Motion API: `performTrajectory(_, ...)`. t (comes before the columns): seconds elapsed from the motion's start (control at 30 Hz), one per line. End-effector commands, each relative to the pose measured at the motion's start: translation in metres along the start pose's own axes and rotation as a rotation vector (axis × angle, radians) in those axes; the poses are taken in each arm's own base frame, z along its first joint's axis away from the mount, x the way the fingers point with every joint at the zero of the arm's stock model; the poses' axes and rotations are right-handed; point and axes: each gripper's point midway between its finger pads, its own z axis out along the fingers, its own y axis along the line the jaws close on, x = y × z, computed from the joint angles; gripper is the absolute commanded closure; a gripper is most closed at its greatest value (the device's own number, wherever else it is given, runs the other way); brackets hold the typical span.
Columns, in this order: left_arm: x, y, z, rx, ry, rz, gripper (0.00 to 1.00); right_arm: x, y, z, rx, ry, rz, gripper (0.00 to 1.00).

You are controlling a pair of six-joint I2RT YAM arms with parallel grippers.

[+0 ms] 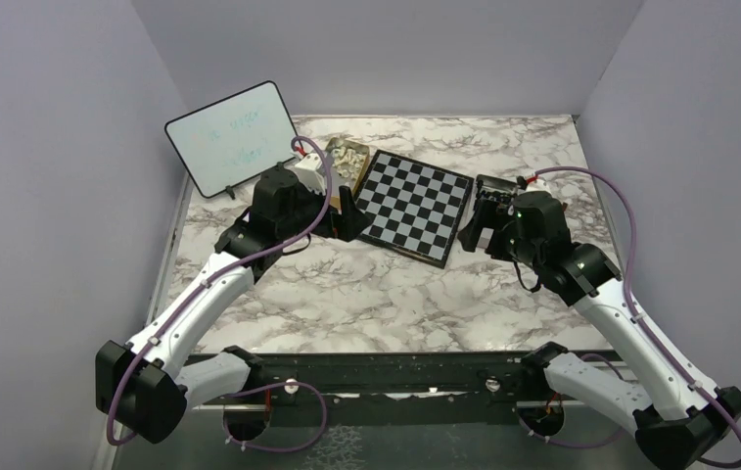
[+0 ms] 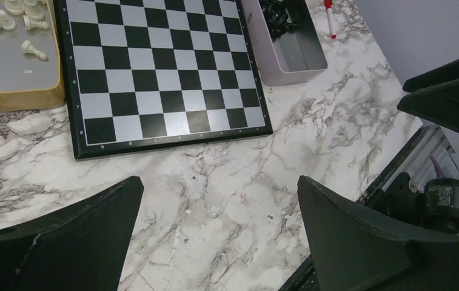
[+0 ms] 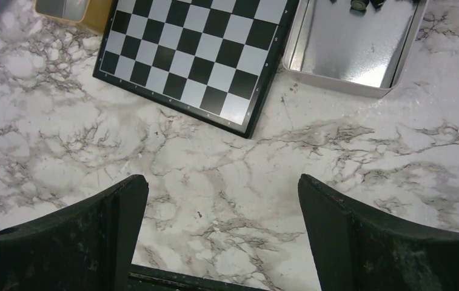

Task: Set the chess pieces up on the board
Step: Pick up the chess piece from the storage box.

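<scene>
1. Board [image 1: 415, 206]: the flat black-and-white checked square lies turned at an angle on the marbled tabletop [image 1: 366, 294], toward the far edge and roughly midway between the left and right edges. Every square in view is bare, so the setting-up looks not yet begun.
2. Left gripper [image 2: 217, 200] hangs over bare tabletop off the board's near-left corner, its jaws spread wide and holding nothing.
3. Right gripper [image 3: 221, 194] hangs off the board's near-right corner, its jaws likewise spread wide and empty.
4. Gold tin [image 2: 14, 100] sits just beside the board's left side; a pale tin [image 2: 287, 77] sits just beside its right side.
5. Cream-white chess pieces [image 2: 34, 50] lie scattered on their sides in the gold tin.
6. Black chess pieces [image 2: 281, 15] are heaped at the far end of the pale tin.
7. Both sets are smaller than a board square. They probably handle as light, hard and slippery, apt to roll or topple. A pinch across the narrow waist of a loose outlying piece looks safest.
</scene>
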Motion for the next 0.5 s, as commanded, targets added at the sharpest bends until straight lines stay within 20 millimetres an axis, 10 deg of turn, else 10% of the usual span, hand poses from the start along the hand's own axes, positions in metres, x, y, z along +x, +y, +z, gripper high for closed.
performTrajectory(0.0,-0.004,0.002,-0.003,-0.013,-0.034,0.032,0.01,-0.01,0.002,-0.003,-0.003,-0.035,0.021,0.0)
performTrajectory(0.47,0.011,0.024,-0.007,-0.1,-0.019,0.095,0.01,-0.028,0.011,0.013,0.009,-0.068,0.021,0.0)
